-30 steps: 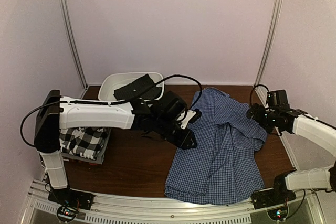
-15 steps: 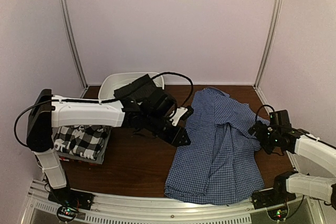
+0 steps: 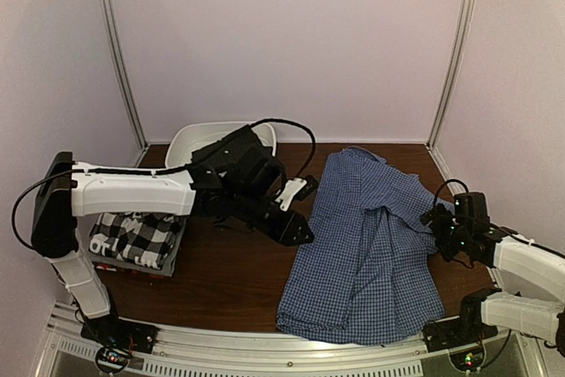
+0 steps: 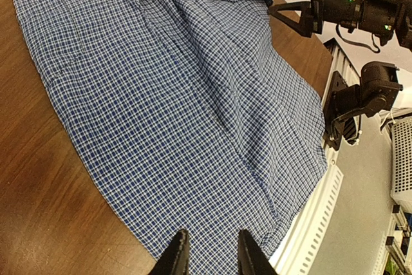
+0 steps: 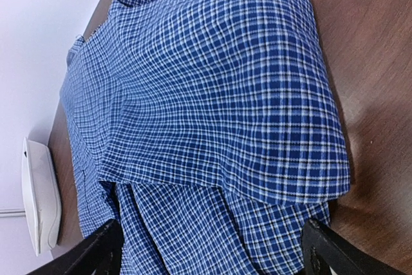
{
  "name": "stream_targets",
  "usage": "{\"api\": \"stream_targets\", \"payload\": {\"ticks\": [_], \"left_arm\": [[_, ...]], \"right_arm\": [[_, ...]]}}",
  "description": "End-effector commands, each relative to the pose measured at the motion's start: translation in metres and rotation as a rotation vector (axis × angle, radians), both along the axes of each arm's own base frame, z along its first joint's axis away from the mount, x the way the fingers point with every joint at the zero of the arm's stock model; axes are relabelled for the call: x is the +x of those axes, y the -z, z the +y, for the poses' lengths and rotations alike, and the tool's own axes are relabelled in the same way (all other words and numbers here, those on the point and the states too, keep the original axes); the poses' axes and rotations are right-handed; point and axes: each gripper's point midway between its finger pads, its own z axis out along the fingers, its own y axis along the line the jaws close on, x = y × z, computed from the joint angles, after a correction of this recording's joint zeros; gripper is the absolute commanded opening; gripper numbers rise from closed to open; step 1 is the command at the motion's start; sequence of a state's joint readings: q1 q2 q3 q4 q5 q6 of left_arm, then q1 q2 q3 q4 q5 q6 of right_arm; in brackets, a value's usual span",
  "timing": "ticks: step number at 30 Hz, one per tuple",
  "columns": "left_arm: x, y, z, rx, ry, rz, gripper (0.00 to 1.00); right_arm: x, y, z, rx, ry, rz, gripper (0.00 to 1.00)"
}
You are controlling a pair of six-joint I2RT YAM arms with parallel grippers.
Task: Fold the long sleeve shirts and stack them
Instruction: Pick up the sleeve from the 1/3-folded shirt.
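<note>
While both arms hang clear of the cloth, I log the items by size, each with the hazard I judge it carries. Table [image 3: 229, 280]: dark wood, its metal rail along 6 o'clock. Blue check shirt [image 3: 371, 253]: spread from 1 to 5 o'clock on the table, partly folded, with a rumpled ridge down its middle and its hem at the 6 o'clock edge; any tug toward me could drag that hem over the rail, and a pinch on the ridge may take two layers where I want one. Left arm [image 3: 132, 193]: stretched across from 9 o'clock, with its cable [image 3: 296, 134] looping high; a sweep back could brush what lies beneath it or snag the loop. Basin [image 3: 190, 143]: white, at 11 o'clock, close behind that arm's wrist. Plaid shirt [image 3: 137, 237]: folded, on top of the pile at 8 o'clock, right under the left arm, so a low elbow could knock it askew. Right gripper [image 3: 439, 221]: at 3 o'clock of the blue shirt, fingers spread wide and holding nothing; closing from there, I might catch only the loose fold. Left gripper [image 4: 212, 249]: just off the shirt's 9 o'clock edge, fingers narrowly parted and empty, perhaps too narrow for bunched cloth.
</note>
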State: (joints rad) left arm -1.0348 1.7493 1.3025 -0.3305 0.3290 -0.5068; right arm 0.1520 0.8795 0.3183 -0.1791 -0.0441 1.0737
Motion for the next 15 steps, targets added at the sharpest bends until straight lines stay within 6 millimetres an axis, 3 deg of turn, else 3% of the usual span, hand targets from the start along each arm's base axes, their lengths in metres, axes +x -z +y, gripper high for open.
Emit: {"api": "stream_targets", "payload": {"ticks": [1,15], "left_arm": [[0.004,-0.022,0.001,-0.066,-0.006,-0.046,0.27],[0.004,-0.022,0.005,-0.065,-0.013,-0.045,0.27]], "right_arm": [[0.013,-0.013,-0.013,-0.013,0.081,-0.063,0.96],[0.033,-0.005,-0.032,-0.015,0.16,-0.102,0.9]]}}
